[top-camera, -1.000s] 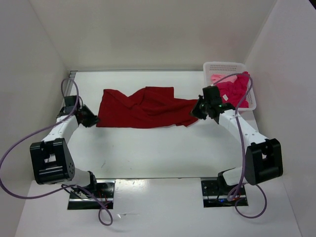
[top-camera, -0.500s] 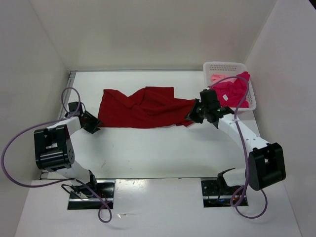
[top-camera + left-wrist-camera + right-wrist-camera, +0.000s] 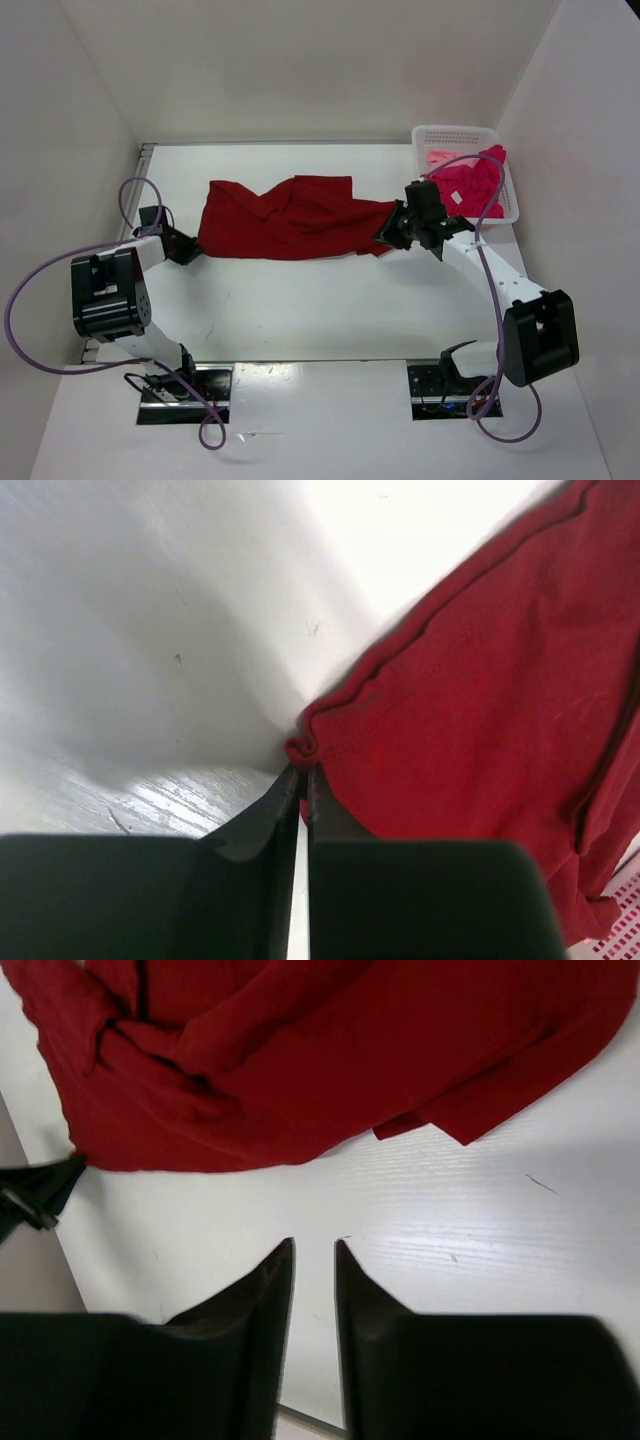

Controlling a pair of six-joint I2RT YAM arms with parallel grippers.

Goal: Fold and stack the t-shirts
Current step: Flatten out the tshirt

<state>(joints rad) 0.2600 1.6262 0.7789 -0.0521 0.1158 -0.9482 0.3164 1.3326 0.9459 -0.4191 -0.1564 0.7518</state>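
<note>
Left hand seemingly pinches red t-shirt corner.

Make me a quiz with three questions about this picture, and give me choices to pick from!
1. Where is the white basket?
A. At the far right corner of the table
B. At the near left corner
C. In the middle

2. What colour is the t-shirt lying on the table?
A. Pale blue
B. Dark red
C. Green

3. How does that t-shirt look?
A. Neatly folded into a square
B. Hanging up in the air
C. Spread out and rumpled, not folded

Answers:
1. A, since the top view shows it in the far right corner.
2. B, since the cloth is deep red in all three views.
3. C, since it lies wide across the table with wrinkles and bunched folds.
</note>
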